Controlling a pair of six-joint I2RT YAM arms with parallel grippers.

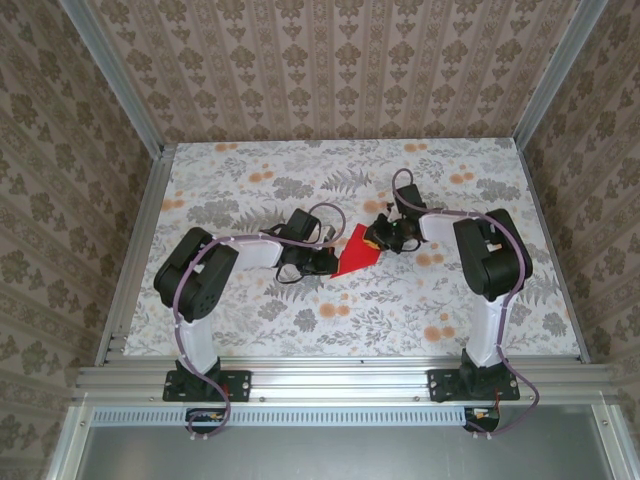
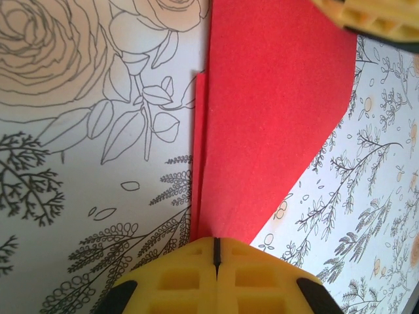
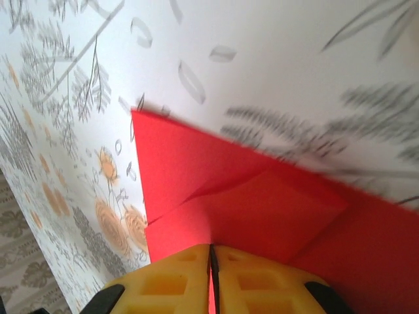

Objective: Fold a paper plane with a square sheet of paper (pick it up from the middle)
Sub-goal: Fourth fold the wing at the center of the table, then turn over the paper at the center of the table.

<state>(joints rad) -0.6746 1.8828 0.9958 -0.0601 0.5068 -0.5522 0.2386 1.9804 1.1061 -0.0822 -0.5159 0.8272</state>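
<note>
The square sheet of paper is folded into a red pointed paper plane with creases, lying mid-table between both arms. In the left wrist view the paper plane narrows to a point whose centre crease runs straight into the closed slit of my left gripper, shut on that tip. At the wide end, my right gripper is slightly open at the paper plane, with red showing in the slit between its yellow fingers. From above, the left gripper and right gripper face each other across the paper.
The floral tabletop is bounded by aluminium rails and patterned walls. One yellow finger of the right gripper pokes into the top right corner of the left wrist view. Both arms bend inward over the table's middle.
</note>
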